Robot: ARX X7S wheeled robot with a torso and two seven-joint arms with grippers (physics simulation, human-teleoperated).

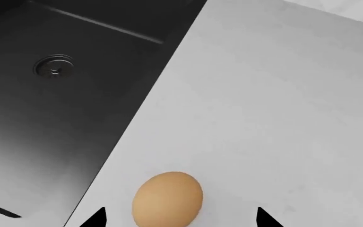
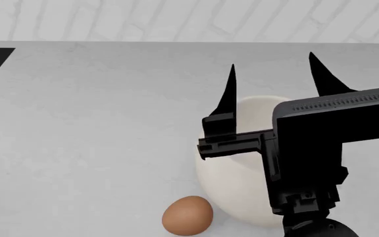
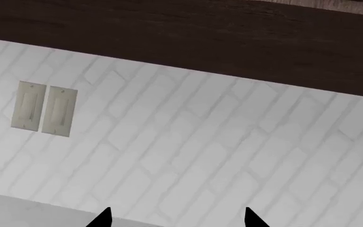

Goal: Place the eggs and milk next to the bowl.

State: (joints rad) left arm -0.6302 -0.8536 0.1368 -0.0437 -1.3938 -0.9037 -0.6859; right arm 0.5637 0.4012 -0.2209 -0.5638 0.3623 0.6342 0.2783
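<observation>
Egg (image 1: 168, 198), smooth and tan-brown, lying on pale grey countertop (image 1: 263, 118) in the left wrist view, between the two dark fingertips of the left gripper (image 1: 180, 218), spread wide and touching nothing. Black sink (image 1: 55, 94) with round drain (image 1: 55, 66) just beside, rim edge running diagonally close to the egg; broad bare counter on the other side.

Head view: cream-white bowl (image 2: 232, 187) near the front edge, partly hidden behind the right gripper (image 2: 272, 84), fingers apart, raised, empty. Reddish-brown egg (image 2: 187, 215) just beside the bowl's left flank. Wide open counter toward the brick wall (image 2: 176, 19).

Right wrist view: white brick wall, twin switch plates (image 3: 44, 109), dark cabinet (image 3: 200, 42) above; fingertips spread.
</observation>
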